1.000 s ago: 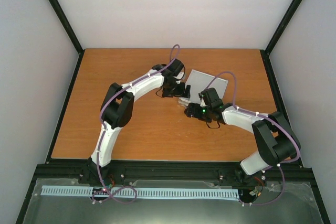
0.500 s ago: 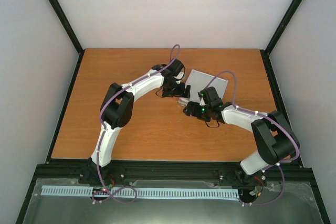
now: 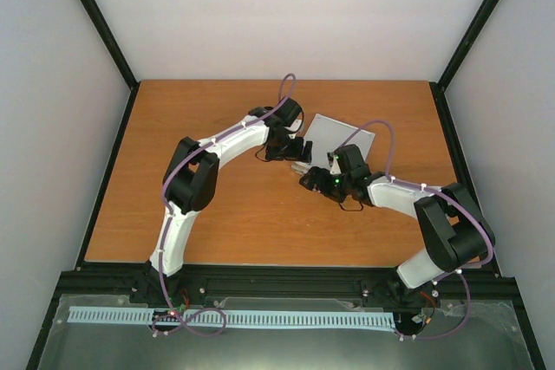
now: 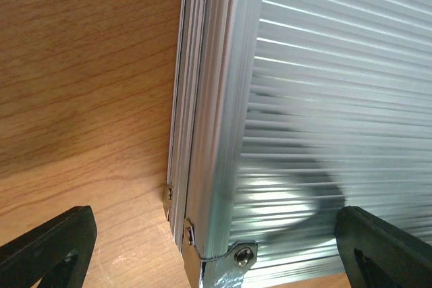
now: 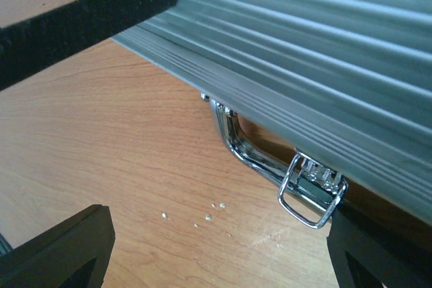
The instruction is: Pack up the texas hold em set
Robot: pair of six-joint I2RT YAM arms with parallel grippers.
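From my seat, little has changed over the last second. The case [image 3: 345,136] lies shut on the table [image 3: 156,172], right of centre, in the same spot and at the same angle as before. The right gripper [image 3: 305,182] has crept a touch to the left and toward the case's near corner. The left gripper [image 3: 290,152] has drifted only slightly left and still sits at the case's left side.

On the left wrist feed the jaws are spread wide. The ribbed silver lid and one riveted corner of the case stand between them, and I can't tell whether either jaw touches the metal.

On the right wrist feed the jaws are also wide apart and hold nothing. Between them I see bare wood, the chrome handle [image 5: 237,145] and a wire clasp [image 5: 310,197] hanging under the case's long edge. A black bar crosses the top left of that feed, against the case's end.
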